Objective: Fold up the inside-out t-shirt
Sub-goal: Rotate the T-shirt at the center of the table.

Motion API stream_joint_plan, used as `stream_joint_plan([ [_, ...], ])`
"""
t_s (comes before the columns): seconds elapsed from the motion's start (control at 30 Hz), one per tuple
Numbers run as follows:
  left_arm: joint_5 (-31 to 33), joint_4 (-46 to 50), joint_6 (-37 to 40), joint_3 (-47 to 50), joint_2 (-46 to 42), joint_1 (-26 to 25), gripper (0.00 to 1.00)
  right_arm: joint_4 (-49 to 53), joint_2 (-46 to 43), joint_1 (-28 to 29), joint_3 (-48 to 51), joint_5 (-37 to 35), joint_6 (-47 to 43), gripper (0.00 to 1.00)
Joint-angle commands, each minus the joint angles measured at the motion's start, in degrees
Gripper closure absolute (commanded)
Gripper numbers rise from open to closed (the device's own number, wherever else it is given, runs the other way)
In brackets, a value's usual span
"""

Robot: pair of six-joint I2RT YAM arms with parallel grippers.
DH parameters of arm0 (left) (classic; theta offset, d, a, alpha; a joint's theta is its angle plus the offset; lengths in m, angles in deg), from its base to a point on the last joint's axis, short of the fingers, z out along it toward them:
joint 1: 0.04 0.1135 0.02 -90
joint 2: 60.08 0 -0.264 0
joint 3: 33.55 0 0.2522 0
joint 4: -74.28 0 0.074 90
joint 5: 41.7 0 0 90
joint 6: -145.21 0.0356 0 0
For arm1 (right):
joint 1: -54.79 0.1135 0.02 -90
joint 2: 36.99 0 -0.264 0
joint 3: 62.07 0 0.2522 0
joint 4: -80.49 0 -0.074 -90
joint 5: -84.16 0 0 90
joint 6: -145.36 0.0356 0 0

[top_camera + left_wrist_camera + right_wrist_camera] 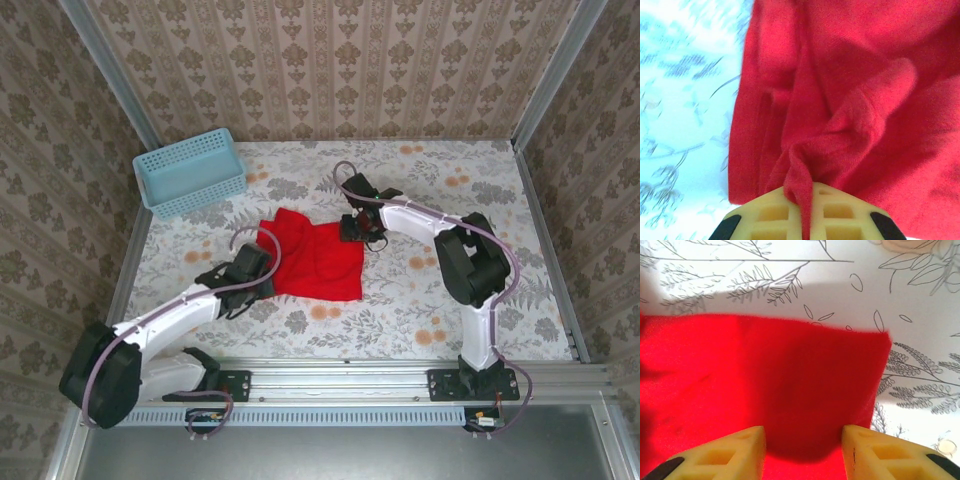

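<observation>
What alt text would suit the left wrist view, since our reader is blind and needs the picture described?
The left claw is shut on a gathered pinch of the red t-shirt, whose cloth fans upward in folds from between its yellow fingers. A pale floral table surface lies along the picture's left side.

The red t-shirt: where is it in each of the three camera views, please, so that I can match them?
Top external: the t-shirt lies mid-table, between the two arms.
Left wrist: the t-shirt covers centre and right, a bunch pinched in the left pincer.
Right wrist: the t-shirt spans the lower half, its edge between the open right pincer.
Shared landmark: the floral tablecloth beside the cloth.
</observation>
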Motion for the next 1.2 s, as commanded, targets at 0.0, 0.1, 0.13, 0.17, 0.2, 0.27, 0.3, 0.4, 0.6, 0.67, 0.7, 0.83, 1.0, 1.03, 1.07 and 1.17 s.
stream_joint_plan([
  [0.0, -0.79, -2.87, -6.58, 3.93, -1.48, 1.52, 0.93, 1.91, 0.82, 0.26, 0.75, -2.58, 2.2, 0.58],
  [0.1, -1.54, -4.09, -5.93, 5.12, -0.96, 4.16, 0.92, 0.22, -1.5, 0.34, 6.93, -3.52, 5.82, 0.63],
  [0.13, -2.31, -4.58, -5.15, 4.85, -0.23, 5.43, 0.91, -0.02, -2.62, 0.34, 9.3, -4.09, 7.48, 0.66],
  [0.17, -3.31, -5.31, -4.31, 4.6, 0.65, 6.54, 0.92, 0.02, -3.53, 0.35, 11.41, -4.82, 8.98, 0.68],
  [0.2, -4.5, -6.53, -2.88, 4.18, 1.79, 7.44, 0.92, -0.19, -4.92, 0.35, 13.99, -5.36, 10.55, 0.71],
  [0.27, -6.09, -7.95, 0.39, 2.12, 4.72, 8.06, 0.92, -0.28, -8.42, 0.35, 19.5, -6.46, 13.54, 0.76],
  [0.3, -7.05, -8.36, 2.47, 0.44, 6.9, 8.1, 0.92, -2.14, -10.61, 0.35, 22.52, -6.77, 15.18, 0.79],
  [0.4, -11.48, -9.76, 7.25, -5.28, 14.54, 7.88, 0.92, -3.4, -17.59, 0.97, 31.2, -6.17, 19.73, 0.83],
  [0.6, -15.92, -10.11, 13.86, -17.18, 26.93, 5.75, 0.92, -0.83, -33.03, 7.7, 44.08, -7.64, 29.62, 0.84],
  [0.67, -15.77, -8.18, 16.13, -21.34, 29.12, 4.25, 0.92, 1.78, -38.65, 10.16, 46.04, -8.33, 32.26, 0.84],
  [0.7, -15.11, -6.91, 17.23, -23.41, 29.84, 3.33, 0.91, 2.51, -41.3, 10.77, 46.55, -8.56, 32.5, 0.82],
  [0.83, -9.34, -1.76, 20.07, -27.3, 28.86, 1.36, 0.77, 7.38, -48.89, 9.56, 43.12, -14.78, 27.23, 0.67],
  [1.0, -1.08, 5.3, 21.49, -29.4, 24.57, 0.87, 0.56, 3.41, -43.27, -0.45, 34.55, -9.16, 12.69, 0.57],
  [1.03, -1.57, 4.78, 22.06, -29.31, 23.53, 0.43, 0.53, 2.8, -40.42, -1.49, 31.74, -8.58, 10.46, 0.56],
  [1.07, -2.16, 4.23, 22.59, -29.3, 22.72, -0.11, 0.51, 2.88, -37.85, -2.03, 29.19, -8.8, 8.87, 0.55],
  [1.17, -4.02, 2.2, 24.65, -30.02, 22.33, -2.15, 0.45, 1.76, -28.73, -2.75, 21.5, -7.73, 4.44, 0.53],
])
